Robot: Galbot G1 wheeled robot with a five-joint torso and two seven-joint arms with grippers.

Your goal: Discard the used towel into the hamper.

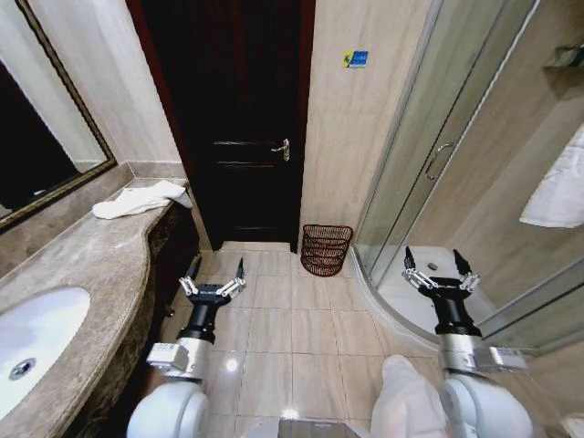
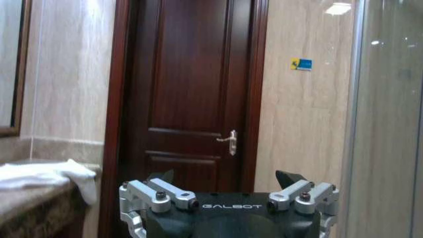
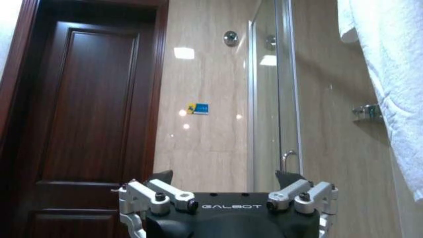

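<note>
Currently logged from my station: used towel (image 1: 139, 199), white, crumpled on the far end of the marble worktop (image 1: 87, 260), beside the dark door (image 1: 239, 128). Hamper (image 1: 326, 249), reddish-brown wire, on the floor tiles against the wall between door and glass shower enclosure (image 1: 429, 164); I see it from the head view. Left pincer (image 1: 213, 276), fingers apart, empty, raised over the floor. Right pincer (image 1: 441, 267), fingers apart, empty, before the shower. Left wrist view adds the towel's hanging edge; right wrist view adds a hung white towel (image 3: 390, 74).
</note>
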